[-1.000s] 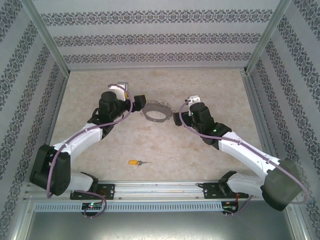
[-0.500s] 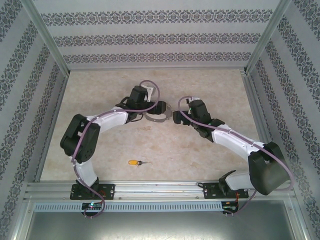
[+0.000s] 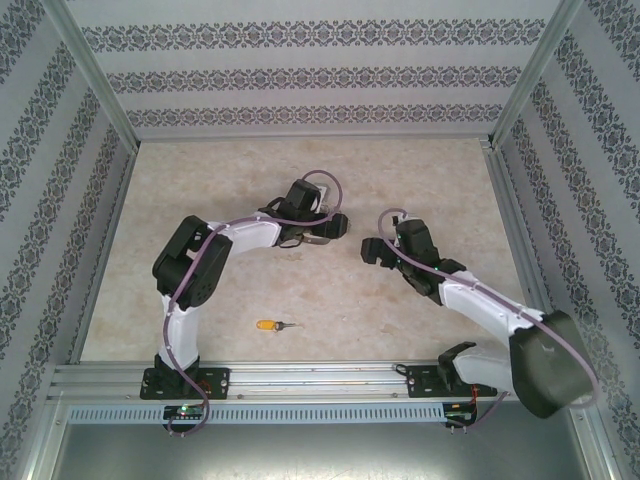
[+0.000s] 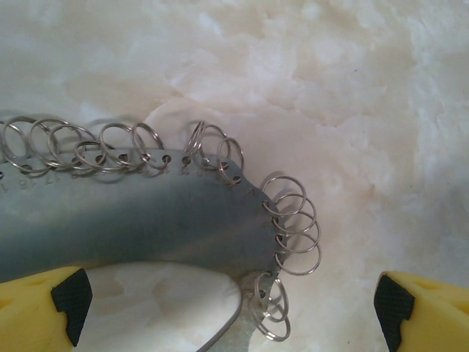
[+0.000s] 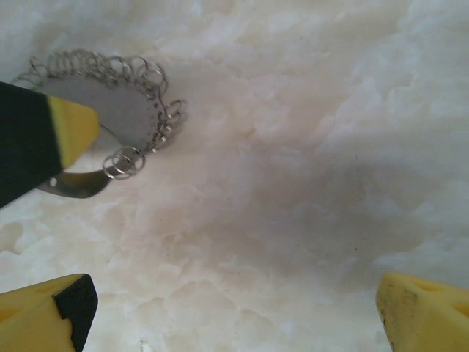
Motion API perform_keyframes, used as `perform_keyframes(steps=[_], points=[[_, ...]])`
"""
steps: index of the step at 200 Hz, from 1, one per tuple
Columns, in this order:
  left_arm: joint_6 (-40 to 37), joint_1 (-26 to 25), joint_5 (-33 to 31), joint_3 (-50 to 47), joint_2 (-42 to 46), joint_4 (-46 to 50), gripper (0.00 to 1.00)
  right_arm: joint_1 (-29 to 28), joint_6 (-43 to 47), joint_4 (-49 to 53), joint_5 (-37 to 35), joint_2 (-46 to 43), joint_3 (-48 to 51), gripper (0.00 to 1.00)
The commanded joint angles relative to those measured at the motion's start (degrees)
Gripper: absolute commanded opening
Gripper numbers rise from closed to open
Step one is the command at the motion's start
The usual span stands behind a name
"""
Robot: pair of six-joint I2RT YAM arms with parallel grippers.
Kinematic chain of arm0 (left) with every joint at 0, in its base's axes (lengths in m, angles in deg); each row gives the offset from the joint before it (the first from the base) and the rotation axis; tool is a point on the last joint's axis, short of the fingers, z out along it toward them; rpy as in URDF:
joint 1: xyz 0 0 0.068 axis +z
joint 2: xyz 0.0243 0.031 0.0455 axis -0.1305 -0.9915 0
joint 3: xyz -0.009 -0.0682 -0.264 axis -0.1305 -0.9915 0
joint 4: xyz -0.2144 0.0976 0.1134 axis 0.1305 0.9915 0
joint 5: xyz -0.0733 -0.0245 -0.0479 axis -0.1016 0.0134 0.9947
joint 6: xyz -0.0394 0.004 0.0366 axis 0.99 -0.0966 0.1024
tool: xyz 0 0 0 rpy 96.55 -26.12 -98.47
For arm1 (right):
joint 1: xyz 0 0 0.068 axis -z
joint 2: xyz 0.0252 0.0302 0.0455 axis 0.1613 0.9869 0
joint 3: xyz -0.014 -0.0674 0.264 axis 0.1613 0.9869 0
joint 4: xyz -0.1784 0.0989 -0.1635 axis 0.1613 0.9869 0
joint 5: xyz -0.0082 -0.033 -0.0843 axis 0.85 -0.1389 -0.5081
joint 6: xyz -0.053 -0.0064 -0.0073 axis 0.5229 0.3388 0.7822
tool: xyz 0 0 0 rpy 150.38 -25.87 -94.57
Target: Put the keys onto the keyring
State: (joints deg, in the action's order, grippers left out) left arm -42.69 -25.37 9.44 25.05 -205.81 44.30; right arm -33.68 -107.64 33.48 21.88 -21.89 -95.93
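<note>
Jaws stood wide apart on both grippers, nothing gripped. I had the left gripper right over the keyring and the right gripper beside it, probably to steady it. The key lay well apart, nearer my side.

One key, one keyring, two pincers

Top cam high at near edge, looking down on table; both wrist cams close, down-facing, share keyring.
</note>
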Motion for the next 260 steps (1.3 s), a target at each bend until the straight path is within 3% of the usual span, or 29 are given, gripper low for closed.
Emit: perform_keyframes(steps=[1, 94, 203, 260], points=[[1.3, -1.1, -2.0, 1.6, -1.5, 0.8, 1.00, 1.4, 0.6, -0.5, -0.5, -4.0, 0.6, 0.98], [1.1, -1.3, -3.6, -0.9, -2.2, 0.9, 1.00, 3.0, -1.5, -2.0, 1.5, -5.4, 2.2, 0.98], [4.7, -1.5, -1.8, -13.7, 4.6, -6.3, 1.00, 1.9, -2.4, -1.3, 3.0, -4.5, 1.8, 0.98], [6.6, -1.7, -1.4, -23.1, 11.1, -11.1, 1.00, -1.6, -2.0, -2.2, 5.0, 1.5, -0.6, 0.98]])
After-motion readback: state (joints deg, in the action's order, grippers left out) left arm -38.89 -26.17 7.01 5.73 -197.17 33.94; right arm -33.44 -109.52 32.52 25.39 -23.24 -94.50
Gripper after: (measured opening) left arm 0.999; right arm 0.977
